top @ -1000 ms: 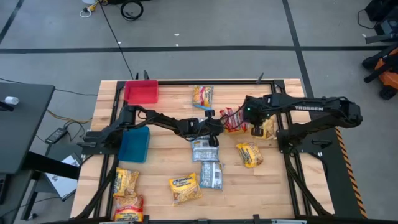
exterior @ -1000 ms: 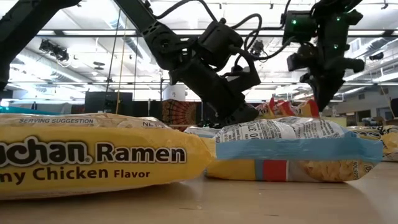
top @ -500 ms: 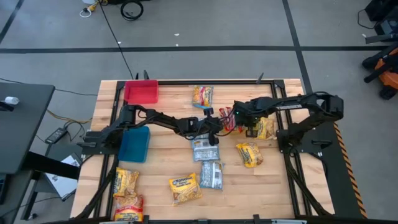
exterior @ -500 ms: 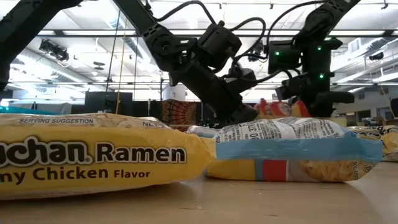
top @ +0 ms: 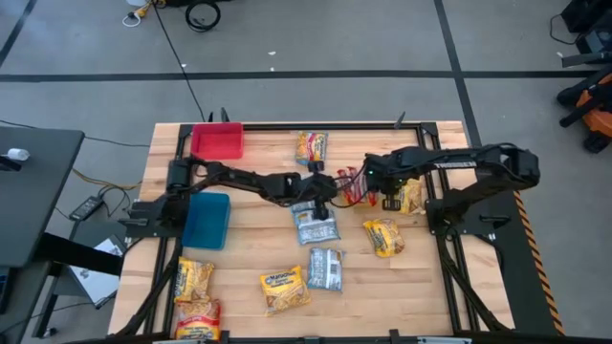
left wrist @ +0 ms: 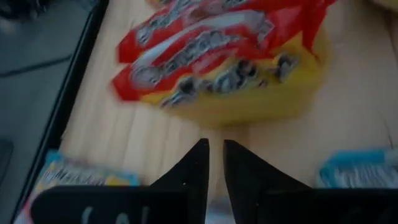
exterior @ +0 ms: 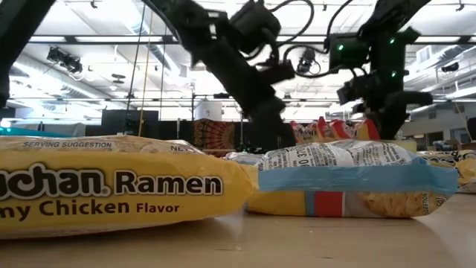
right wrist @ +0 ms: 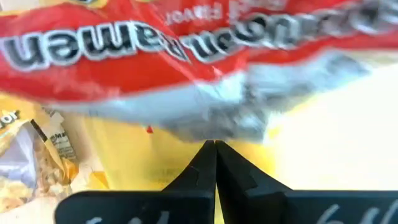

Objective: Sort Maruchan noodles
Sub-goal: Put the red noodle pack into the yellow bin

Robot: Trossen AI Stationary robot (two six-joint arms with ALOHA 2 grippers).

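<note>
The right hand is closed, its fingertips pinched together at the edge of the red-and-yellow crinkled plastic noodle packet near the middle of the wooden table; whether it truly grips the wrapper I cannot tell. The left hand, fingers nearly closed on nothing, sits just beside the packet's opposite side. The right arm looks better placed to lift it.

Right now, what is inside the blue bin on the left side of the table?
The blue bin shows only its bare blue floor from above; no noodle packet lies in it. The left arm's base crosses its upper left corner, so that small part is covered.
</note>
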